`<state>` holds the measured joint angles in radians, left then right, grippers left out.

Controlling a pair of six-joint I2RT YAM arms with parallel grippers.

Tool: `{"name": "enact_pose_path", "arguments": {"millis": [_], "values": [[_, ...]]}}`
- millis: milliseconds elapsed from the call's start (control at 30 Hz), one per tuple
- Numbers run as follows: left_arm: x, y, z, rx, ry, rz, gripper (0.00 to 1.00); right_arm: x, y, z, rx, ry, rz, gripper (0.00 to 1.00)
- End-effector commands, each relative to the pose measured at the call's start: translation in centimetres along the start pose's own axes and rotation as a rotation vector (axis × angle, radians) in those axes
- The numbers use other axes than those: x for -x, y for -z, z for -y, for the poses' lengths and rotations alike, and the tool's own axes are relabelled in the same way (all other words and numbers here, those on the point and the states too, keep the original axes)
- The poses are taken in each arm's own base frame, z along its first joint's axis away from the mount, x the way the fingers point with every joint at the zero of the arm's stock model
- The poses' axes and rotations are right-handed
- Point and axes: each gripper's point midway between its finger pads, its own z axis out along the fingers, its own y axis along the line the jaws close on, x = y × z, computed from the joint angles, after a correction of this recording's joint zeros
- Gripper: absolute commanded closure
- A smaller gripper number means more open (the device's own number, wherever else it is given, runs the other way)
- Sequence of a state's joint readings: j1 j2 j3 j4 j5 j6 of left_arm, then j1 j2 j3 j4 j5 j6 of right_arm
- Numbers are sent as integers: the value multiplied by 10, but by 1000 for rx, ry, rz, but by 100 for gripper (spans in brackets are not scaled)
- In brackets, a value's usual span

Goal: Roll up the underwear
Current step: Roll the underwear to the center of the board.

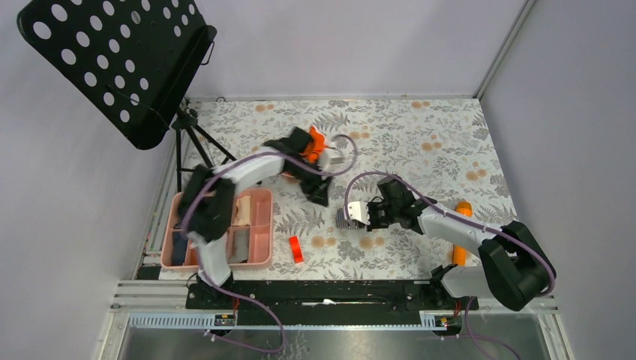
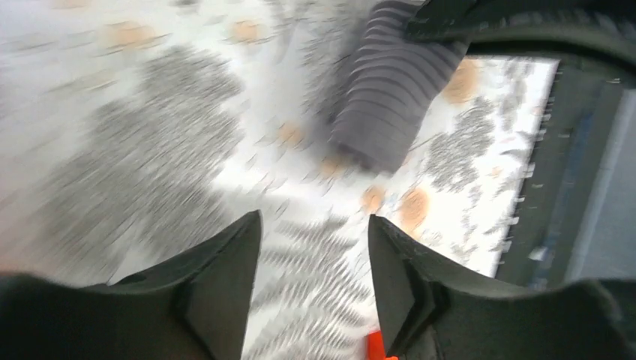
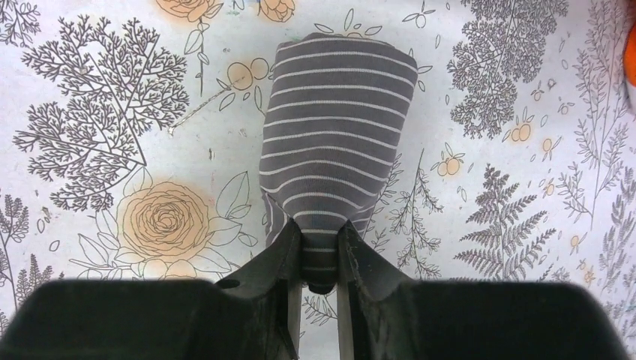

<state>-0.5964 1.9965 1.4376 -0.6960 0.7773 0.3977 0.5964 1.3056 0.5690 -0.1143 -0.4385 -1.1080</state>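
A grey underwear with fine stripes (image 3: 337,135) lies folded into a flat strip on the flowered table cloth. My right gripper (image 3: 321,251) is shut on its near end. In the top view the strip (image 1: 345,218) sits at the right gripper's (image 1: 355,214) tip, mid table. My left gripper (image 2: 313,219) is open and empty above the cloth, with the grey strip (image 2: 390,97) a little ahead of it. In the top view the left gripper (image 1: 321,195) hangs just up and left of the strip. A bright orange cloth (image 1: 316,141) shows beside the left wrist, partly hidden.
A pink compartment tray (image 1: 261,225) with beige and navy folded cloths stands at the front left. A small red block (image 1: 295,249) lies right of it. A long orange cylinder (image 1: 462,225) lies under the right arm. A black perforated stand (image 1: 120,60) on a tripod is at the back left.
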Motion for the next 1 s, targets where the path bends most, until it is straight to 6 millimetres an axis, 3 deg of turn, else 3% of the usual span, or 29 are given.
{"name": "enact_pose_path", "arguments": {"millis": [0, 67, 167, 233, 333, 600, 733, 967], "values": [[57, 91, 7, 389, -480, 335, 39, -20, -1, -52, 193, -190, -75, 91], [45, 94, 21, 459, -610, 331, 36, -21, -1, -52, 196, -243, -68, 92], [20, 78, 35, 503, -736, 282, 33, -23, -1, -52, 223, -310, -61, 92], [15, 66, 42, 529, -790, 272, 26, -25, -2, -50, 229, -338, -64, 92], [23, 46, 52, 517, -829, 282, 22, -26, -2, -44, 234, -358, -63, 92], [51, 6, 54, 422, -918, 302, 20, -38, -1, -30, 303, -520, -79, 94], [53, -14, 52, 375, -921, 286, 21, -42, -4, -23, 292, -533, -80, 93], [42, -46, 30, 363, -897, 199, 20, -41, -7, -15, 286, -559, -69, 93]]}}
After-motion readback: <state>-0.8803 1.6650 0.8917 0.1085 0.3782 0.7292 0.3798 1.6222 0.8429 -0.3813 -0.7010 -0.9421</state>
